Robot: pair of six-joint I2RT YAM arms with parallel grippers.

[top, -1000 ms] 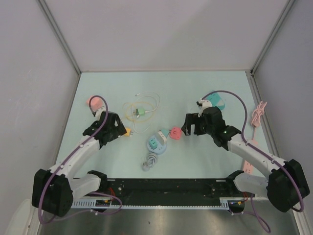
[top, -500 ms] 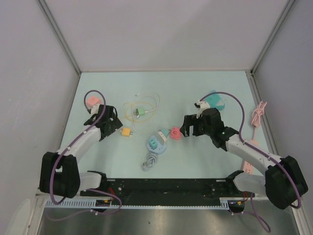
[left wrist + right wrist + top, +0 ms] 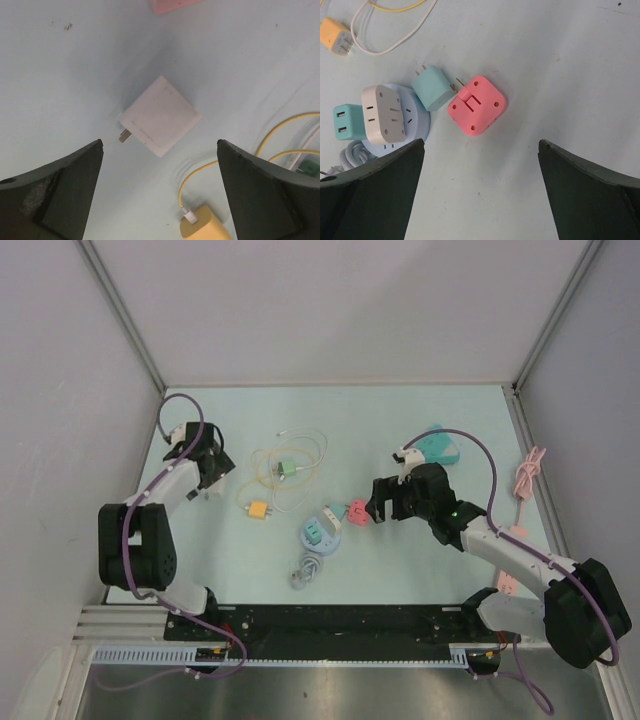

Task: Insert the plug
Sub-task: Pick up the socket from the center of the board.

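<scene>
So, barely started: left gripper wide open, empty, white plug below it; right gripper likewise over pink plug. Grab & insert not yet done.

pink plug lies flat near round socket.

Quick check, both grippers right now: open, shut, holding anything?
Left gripper: open, empty, over the white charger.
Right gripper: open, empty, over the pink adapter.
</scene>
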